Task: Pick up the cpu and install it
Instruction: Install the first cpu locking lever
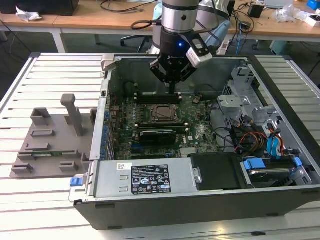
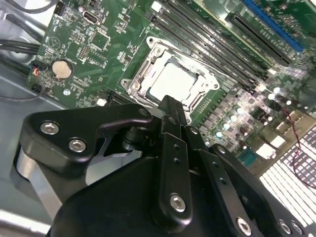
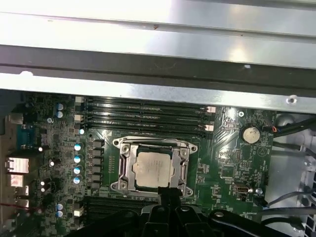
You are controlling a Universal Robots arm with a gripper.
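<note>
The cpu (image 1: 162, 113) lies flat in the socket of the green motherboard (image 1: 200, 132) inside the open computer case. Both wrist views show its silvery-grey top, cpu (image 2: 173, 81) (image 3: 154, 169), with a metal socket frame (image 3: 123, 168) around it. My gripper (image 1: 172, 89) hangs a little above the board, over the socket. Its black fingers (image 2: 170, 111) are pressed together with nothing between them, and the tip reaches the cpu's edge in both wrist views. The gripper (image 3: 168, 191) is shut and holds nothing.
The case walls (image 1: 102, 125) enclose the board. Memory slots (image 3: 143, 116) run beside the socket. A drive cage and cables (image 1: 250, 125) fill the exterior view's right, and a power supply (image 1: 150, 177) sits at the front. A grey fixture (image 1: 55, 135) stands on the slatted table at the left.
</note>
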